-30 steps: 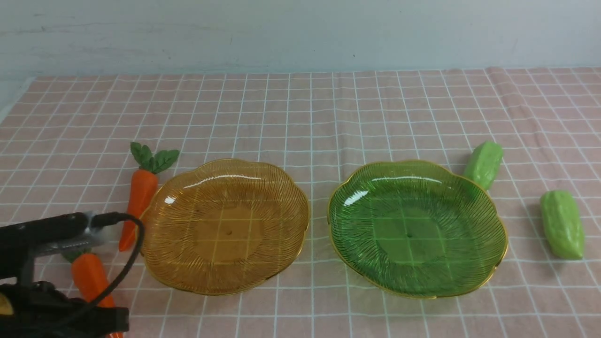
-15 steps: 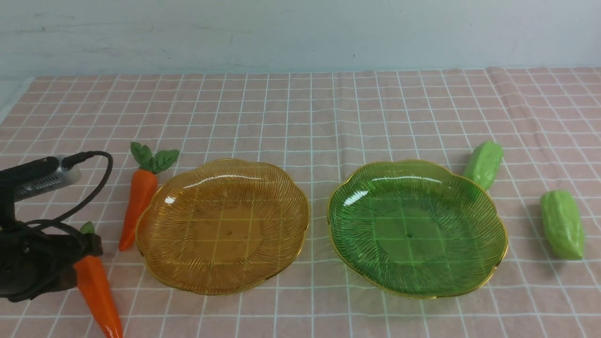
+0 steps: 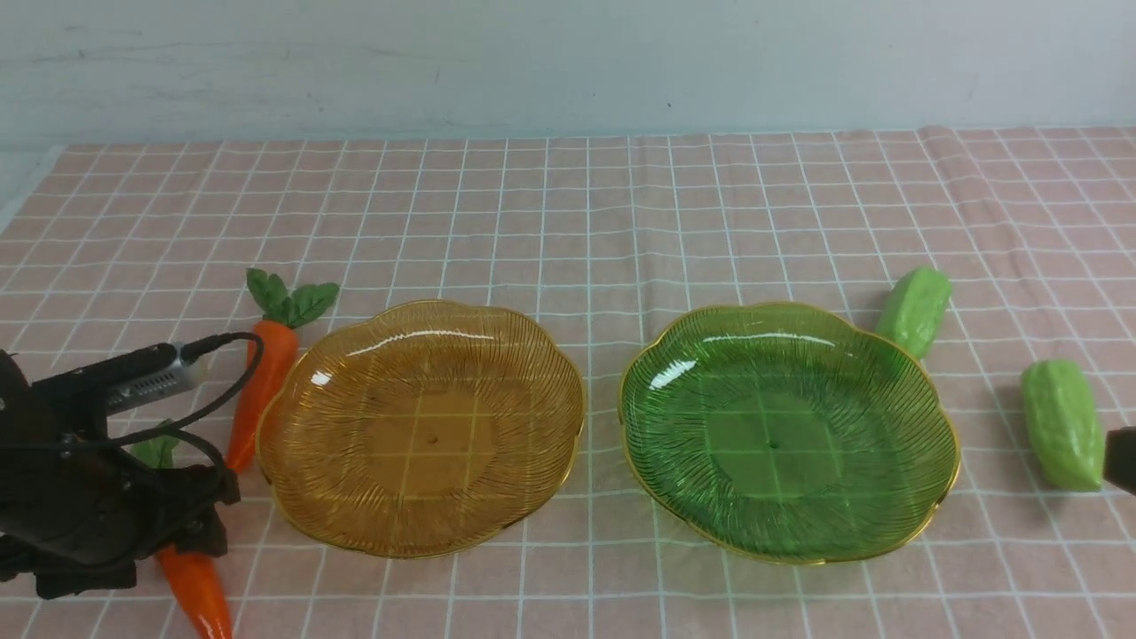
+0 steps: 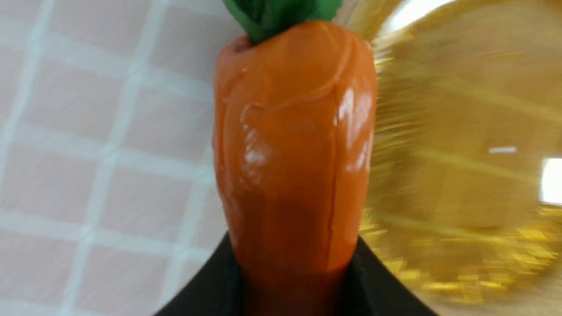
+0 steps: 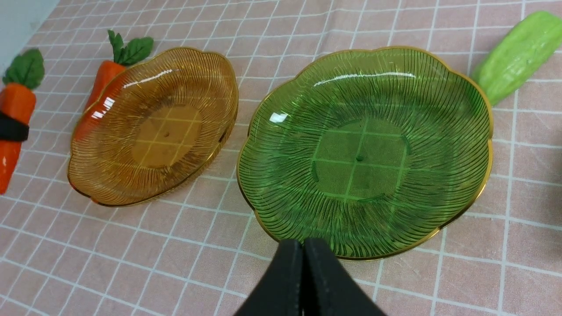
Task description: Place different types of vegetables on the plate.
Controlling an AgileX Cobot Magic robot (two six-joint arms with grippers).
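left gripper [image 3: 182, 524] clenched round a glossy orange toy carrot [image 3: 197, 590] with a dark green leafy top.
the carrot sits lengthwise between the black fingers [image 4: 377, 289], its shiny creased body poking out one side and its pointed tip the other, just left of the ribbed amber transparent plate [image 3: 417, 307]. a second orange carrot [image 3: 262, 382] lies on the pink checked tablecloth [image 3: 568, 204], touching that plate's left rim. next comes the ribbed green transparent plate [image 3: 781, 307], bare, then two light green ridged gourd toys [image 3: 914, 311] [image 3: 1061, 426] lying on the cloth. the right gripper [image 5: 303, 263] hovers with its jaws pressed together on nothing.
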